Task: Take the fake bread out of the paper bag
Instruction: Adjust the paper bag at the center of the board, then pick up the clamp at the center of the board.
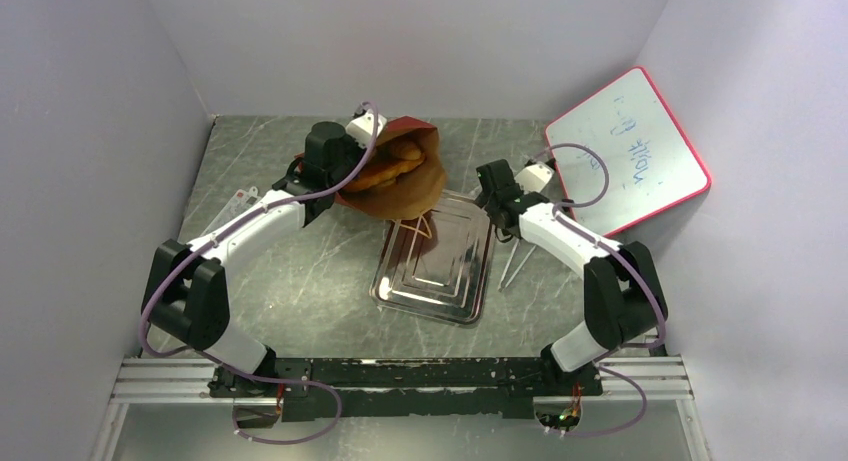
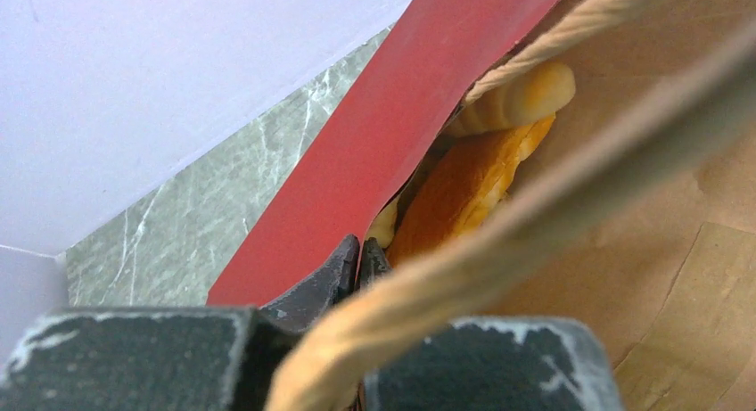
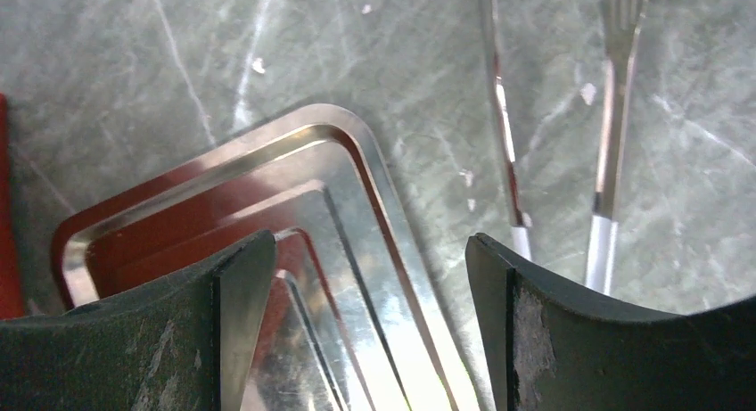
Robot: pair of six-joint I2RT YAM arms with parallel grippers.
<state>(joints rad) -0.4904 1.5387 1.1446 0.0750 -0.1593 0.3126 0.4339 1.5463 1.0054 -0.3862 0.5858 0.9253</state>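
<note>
Overhead, a grey-green marbled tabletop (image 1: 310, 281) sits boxed in by plain pale walls (image 1: 400, 41) on three sides.

On it lie a rectangular silver metal tray (image 1: 430, 271), a red-framed whiteboard (image 1: 630, 151) leaning at the right wall (its scrawl unreadable), and a metal fork (image 3: 615, 161) beside a second slim utensil (image 3: 501, 135) I cannot identify. The rust-red paper bag (image 1: 425, 186) is tipped at the tray's far end with its mouth open. The glossy golden-orange fake bread (image 1: 395, 166) is inside it, partly hidden by the red wall and by a tan twisted-cord handle (image 2: 553, 206) that blurs across the left wrist view. The left gripper (image 2: 359, 258) has its fingertips nearly together at the bag's red edge and seems to pinch it; the cord covers much of them. The right gripper (image 3: 367, 250) hangs over the tray's corner, fingers wide apart, holding nothing.
</note>
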